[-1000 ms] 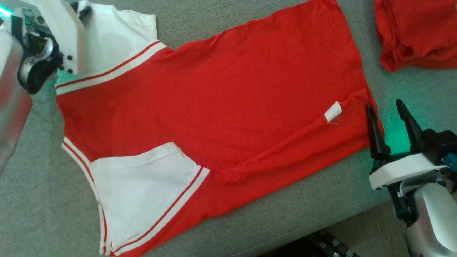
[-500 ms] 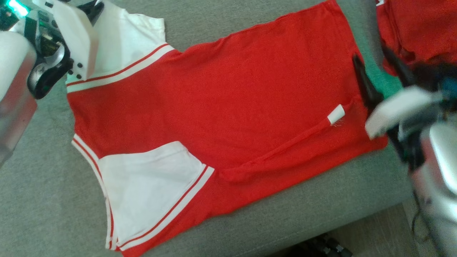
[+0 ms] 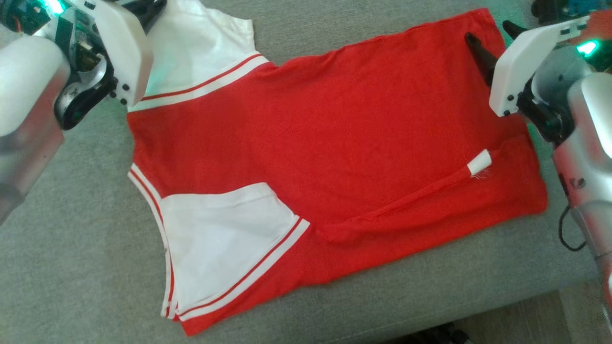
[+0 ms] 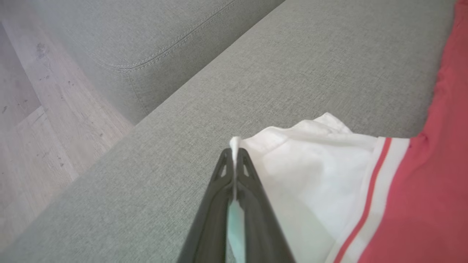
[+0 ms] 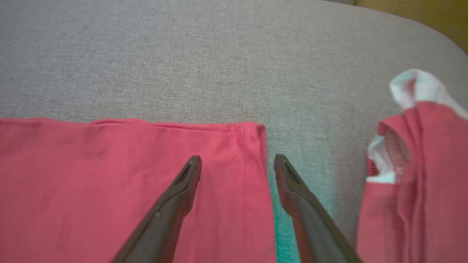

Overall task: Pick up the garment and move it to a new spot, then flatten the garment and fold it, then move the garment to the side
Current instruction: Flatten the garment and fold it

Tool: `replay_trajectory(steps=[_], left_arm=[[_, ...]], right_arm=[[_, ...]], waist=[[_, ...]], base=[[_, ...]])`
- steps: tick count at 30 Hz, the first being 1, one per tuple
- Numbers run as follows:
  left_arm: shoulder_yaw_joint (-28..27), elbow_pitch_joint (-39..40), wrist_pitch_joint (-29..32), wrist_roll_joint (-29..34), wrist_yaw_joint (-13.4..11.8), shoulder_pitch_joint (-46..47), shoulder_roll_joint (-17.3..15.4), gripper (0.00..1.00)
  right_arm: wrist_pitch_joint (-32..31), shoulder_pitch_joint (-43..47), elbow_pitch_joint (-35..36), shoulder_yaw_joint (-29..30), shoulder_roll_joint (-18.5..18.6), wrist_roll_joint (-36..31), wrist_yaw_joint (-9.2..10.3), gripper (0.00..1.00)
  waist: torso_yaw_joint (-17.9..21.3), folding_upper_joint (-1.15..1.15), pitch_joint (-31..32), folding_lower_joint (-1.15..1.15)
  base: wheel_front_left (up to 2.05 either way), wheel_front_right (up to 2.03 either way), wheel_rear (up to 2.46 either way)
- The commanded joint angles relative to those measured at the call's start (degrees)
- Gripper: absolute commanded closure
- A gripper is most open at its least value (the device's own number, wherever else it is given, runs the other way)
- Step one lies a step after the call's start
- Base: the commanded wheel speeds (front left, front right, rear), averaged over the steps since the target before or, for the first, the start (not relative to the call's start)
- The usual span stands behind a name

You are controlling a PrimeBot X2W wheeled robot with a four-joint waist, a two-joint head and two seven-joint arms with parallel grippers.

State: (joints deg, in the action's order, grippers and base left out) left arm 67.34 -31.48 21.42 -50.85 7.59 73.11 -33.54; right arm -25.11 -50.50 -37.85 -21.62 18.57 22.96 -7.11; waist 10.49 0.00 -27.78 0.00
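The garment (image 3: 334,143) is a red shirt with white sleeves, lying mostly flat on the grey sofa seat (image 3: 71,263). My left gripper (image 3: 148,9) is at the far white sleeve (image 3: 201,43). In the left wrist view that gripper (image 4: 234,157) is shut on the sleeve's edge (image 4: 314,160), with white cloth pinched between the fingers. My right gripper (image 3: 488,33) stands open at the shirt's far hem corner. In the right wrist view the right gripper (image 5: 237,159) has one finger over the red cloth (image 5: 109,175) and the other over bare cushion.
A second red and white garment (image 5: 413,175) lies crumpled just right of the hem corner. The sofa's back cushion (image 4: 164,36) rises beyond the sleeve, with wooden floor (image 4: 36,128) past the seat's end. The seat's front edge runs along the lower right (image 3: 478,306).
My left gripper has shut on the white sleeve's edge. My right gripper has moved from the near hem corner up to the far one, staying open. The head camera has also shifted.
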Motion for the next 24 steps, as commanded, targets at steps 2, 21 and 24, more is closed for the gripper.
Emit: replay_trajectory(steps=[2,21,24], left_arm=[[-0.77,0.88,-1.00,-0.82,-0.10,4.06,-1.38,1.00],[4.74,-1.44,-4.09,-4.96,-0.10,6.46,-0.64,1.00],[5.07,-1.71,-4.45,-5.16,-0.10,6.69,-0.70,1.00]], right_arm=[[1.45,-1.86,-0.71,-1.26,-0.29,0.13,-0.37,0.00],[6.81,-9.13,-12.25,-7.52,-0.42,2.79,-0.37,0.77],[7.67,-9.99,-13.53,-7.82,-0.25,2.49,-0.37,1.00]], waist=[[-0.67,0.00,-0.28,0.00],[-2.59,0.00,-0.73,0.00],[-2.67,0.00,-0.85,0.00]], base=[[0.00,0.00,0.00],[0.00,0.00,0.00],[0.00,0.00,0.00]])
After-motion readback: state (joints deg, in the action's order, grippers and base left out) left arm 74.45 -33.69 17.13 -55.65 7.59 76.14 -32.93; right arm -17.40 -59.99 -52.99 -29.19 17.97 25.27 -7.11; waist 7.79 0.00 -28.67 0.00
